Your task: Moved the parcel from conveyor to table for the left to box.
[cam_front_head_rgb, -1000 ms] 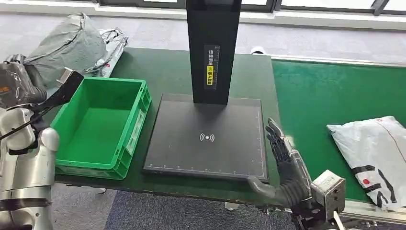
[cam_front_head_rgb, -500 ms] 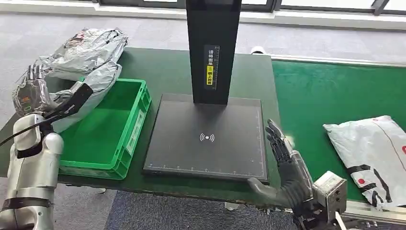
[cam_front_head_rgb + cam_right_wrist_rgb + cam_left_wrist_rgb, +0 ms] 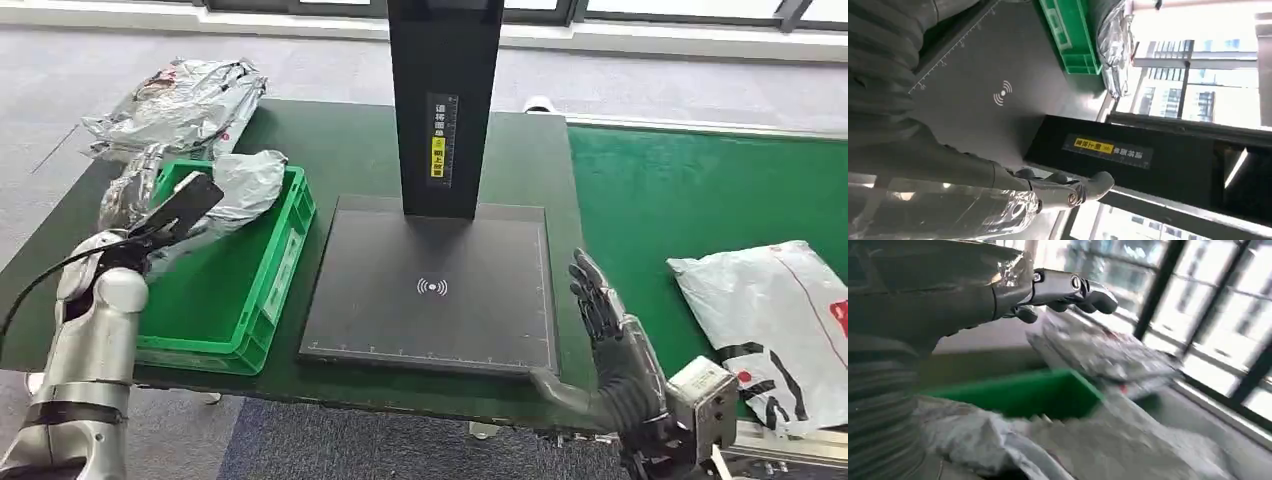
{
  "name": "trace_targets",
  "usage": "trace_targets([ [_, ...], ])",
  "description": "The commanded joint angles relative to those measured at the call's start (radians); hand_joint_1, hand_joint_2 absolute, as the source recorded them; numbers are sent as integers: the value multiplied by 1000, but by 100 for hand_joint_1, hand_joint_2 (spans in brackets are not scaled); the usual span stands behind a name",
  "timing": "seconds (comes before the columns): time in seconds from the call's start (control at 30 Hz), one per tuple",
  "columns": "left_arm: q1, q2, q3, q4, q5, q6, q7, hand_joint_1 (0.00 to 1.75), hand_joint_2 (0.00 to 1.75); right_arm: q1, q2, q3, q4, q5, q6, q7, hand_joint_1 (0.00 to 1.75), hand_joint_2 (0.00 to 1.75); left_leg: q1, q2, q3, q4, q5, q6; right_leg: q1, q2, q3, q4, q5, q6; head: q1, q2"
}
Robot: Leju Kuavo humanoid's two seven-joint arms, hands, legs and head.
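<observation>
We see the dark green table [image 3: 350,140] as the biggest thing here, with the green conveyor [image 3: 690,190] running beside it on the right. A tall black scanner post [image 3: 445,100] rises from a flat black scan pad [image 3: 430,290] in the middle of the table, standing between the two arms. Left of the pad sits the green crate [image 3: 235,290]. On the conveyor, near its close edge, lies a white parcel [image 3: 775,325], well apart from the pad. Another crumpled silver bag [image 3: 180,100] lies on the table behind the crate.

Our left hand [image 3: 130,195] hangs over the crate's far left corner with a grey parcel [image 3: 235,185] draped over the crate's rim there; the wrist picture is blurred, but the fingers are open and do not grip it. Our right hand [image 3: 605,325] stands upright just beside the pad's right edge, fingers straight and spread, holding nothing.
</observation>
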Motion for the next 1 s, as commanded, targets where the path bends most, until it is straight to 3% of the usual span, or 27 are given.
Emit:
trace_targets([
  [0.03,116,-14,-54,-268,841,-482,-111,0,175,-46,-5,-53,75,-30,21,15,0,175,1,3,2,-2,-1,1,1,2,2,-3,1,0,0,0],
  [0.33,157,-9,-130,-414,1045,-536,-47,0,175,-61,-23,-44,94,-23,16,34,0,175,1,0,0,-1,-1,-1,1,0,1,-2,0,-1,0,0],
  [0.47,167,-45,-130,-436,1103,-498,-35,0,175,-119,-46,-73,145,85,-18,81,0,175,1,1,0,-2,0,0,1,0,1,-2,1,0,0,0],
  [0.53,181,-74,-135,-465,1094,-419,-28,0,175,-191,-61,-115,208,162,-56,126,0,175,1,2,1,-2,0,0,1,1,2,-4,2,0,0,0],
  [0.6,223,-111,-146,-498,1161,-339,-18,0,175,-312,-83,-155,305,346,-117,231,0,175,1,2,1,-2,0,0,1,1,1,-4,2,0,0,0],
  [0.63,233,-108,-157,-505,1158,-329,-25,0,175,-338,-85,-166,330,347,-106,232,0,175,0,3,1,-2,0,0,0,3,1,-3,2,1,0,0],
  [0.67,249,-125,-156,-513,1151,-296,-24,0,175,-380,-112,-164,369,491,-168,295,0,175,0,5,1,-2,0,1,0,4,1,-4,3,1,0,0],
  [0.77,308,-155,-196,-530,1203,-294,-39,0,175,-541,-193,-169,572,620,-197,354,0,175,0,6,2,-1,0,1,0,5,1,-4,5,2,0,0],
  [0.8,340,-174,-211,-542,1219,-300,-45,0,175,-620,-239,-145,681,727,-233,402,0,175,-1,7,2,-1,0,1,-1,6,1,-3,5,2,0,0],
  [0.9,386,-195,-252,-552,1224,-306,-51,0,175,-750,-314,-119,885,801,-257,414,0,175,-3,8,2,-1,1,2,-3,7,2,-4,6,3,0,0],
  [1.0,410,-205,-276,-547,1240,-311,-55,0,175,-803,-360,-102,1000,853,-286,420,0,175,-3,4,1,1,1,3,-3,4,2,-2,5,3,0,0],
])
